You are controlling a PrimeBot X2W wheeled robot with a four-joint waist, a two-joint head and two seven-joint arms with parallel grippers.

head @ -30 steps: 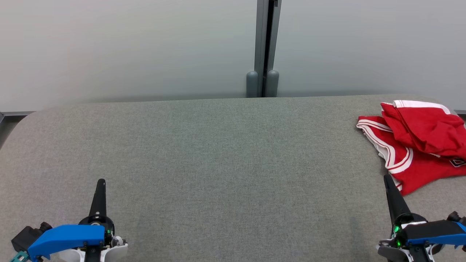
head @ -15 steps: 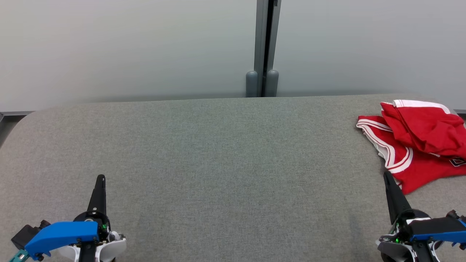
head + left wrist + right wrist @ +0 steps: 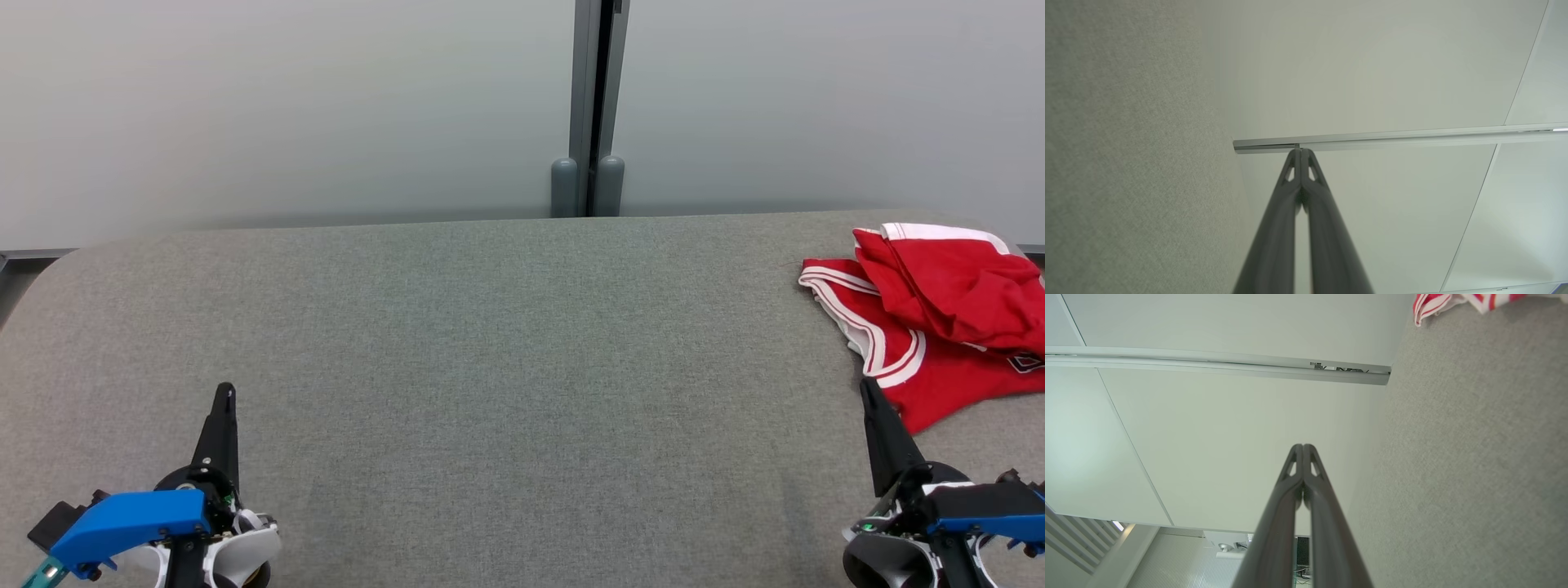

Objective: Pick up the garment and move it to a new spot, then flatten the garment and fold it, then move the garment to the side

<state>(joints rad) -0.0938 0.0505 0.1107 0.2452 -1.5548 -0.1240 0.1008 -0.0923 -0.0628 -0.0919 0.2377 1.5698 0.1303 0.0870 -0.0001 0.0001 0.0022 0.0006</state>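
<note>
Both closed, left gripper (image 3: 225, 392) and right gripper (image 3: 866, 385) point forward, well apart.

A wide table (image 3: 490, 327) covered in grey woven fabric is stretching across the room, its far corners rounding off. A red garment (image 3: 939, 318) with white-striped trim is lying crumpled directly on it at the robot's right end, near the far edge, one layer folding over another. The grey cloth around it is lying flat and smooth.
</note>
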